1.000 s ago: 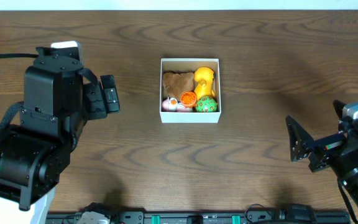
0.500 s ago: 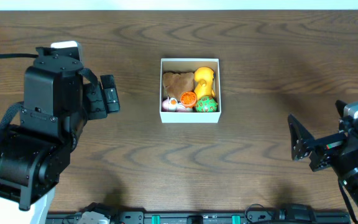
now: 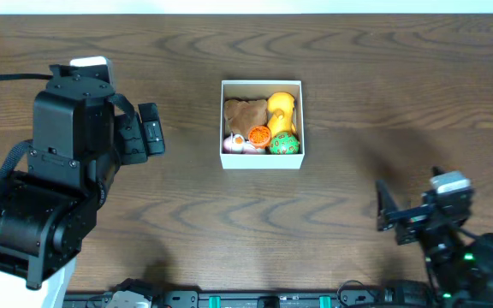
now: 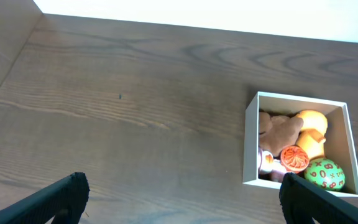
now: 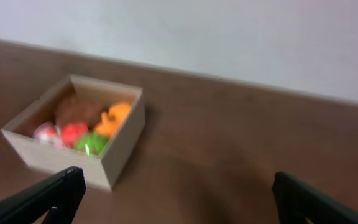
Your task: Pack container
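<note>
The container (image 3: 261,162), a square white box with a white inside, sits at the table's middle. It holds a brown plush (image 3: 245,114), a yellow toy (image 3: 281,107), an orange ball (image 3: 258,135), a green egg (image 3: 284,143) and a pink-white toy (image 3: 234,143). It also shows in the left wrist view (image 4: 250,143) and, blurred, in the right wrist view (image 5: 120,149). My left gripper (image 3: 150,129) is open and empty, left of the container. My right gripper (image 3: 385,216) is open and empty, near the front right.
The brown wooden table (image 3: 358,94) runs to a white wall edge at the back. The left arm's large black body (image 3: 50,188) fills the left side. A black rail with connectors (image 3: 272,299) lies along the front edge.
My right arm has pulled back toward the front edge and its gripper has shifted a little left. The left arm and the container have not moved.
</note>
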{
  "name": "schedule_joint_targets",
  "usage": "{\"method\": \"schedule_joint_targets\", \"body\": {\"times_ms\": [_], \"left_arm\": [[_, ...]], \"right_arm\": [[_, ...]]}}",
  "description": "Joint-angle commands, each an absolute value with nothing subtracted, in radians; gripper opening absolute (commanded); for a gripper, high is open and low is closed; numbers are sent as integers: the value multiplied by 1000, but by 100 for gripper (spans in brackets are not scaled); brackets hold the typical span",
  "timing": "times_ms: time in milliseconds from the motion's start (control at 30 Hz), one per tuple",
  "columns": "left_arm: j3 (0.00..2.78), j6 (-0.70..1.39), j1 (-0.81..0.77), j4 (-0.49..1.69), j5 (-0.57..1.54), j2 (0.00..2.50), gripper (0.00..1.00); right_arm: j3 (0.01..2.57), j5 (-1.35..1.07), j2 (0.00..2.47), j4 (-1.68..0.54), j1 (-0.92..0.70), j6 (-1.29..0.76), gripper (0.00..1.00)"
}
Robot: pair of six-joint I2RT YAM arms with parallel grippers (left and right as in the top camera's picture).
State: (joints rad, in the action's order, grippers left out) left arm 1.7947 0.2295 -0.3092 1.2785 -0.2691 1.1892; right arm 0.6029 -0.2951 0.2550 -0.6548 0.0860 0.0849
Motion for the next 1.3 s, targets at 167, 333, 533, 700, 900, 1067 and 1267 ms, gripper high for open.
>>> {"method": "schedule_joint_targets", "body": {"times_ms": [167,333,533,700,900,1067,1267], "left_arm": [[1796,234,-304,1280,-282,1190,98],[1795,234,-304,1280,-282,1190,98],[1796,234,-304,1280,-282,1190,98],[1795,234,-304,1280,-282,1190,98],[1796,234,-304,1280,-282,1190,98],[1796,234,-304,1280,-282,1190,98],[1796,234,-304,1280,-282,1190,98]], "right_arm": [[323,-295,89,-583,56,83,99],[238,-295,46,-556,30,84,99],[177,-291,13,-551,26,84,99],[142,-291,5,-512,25,83,99],[142,-292,5,-511,26,83,99],[142,-292,5,-511,26,83,99],[142,-292,6,-511,26,84,99]]}}
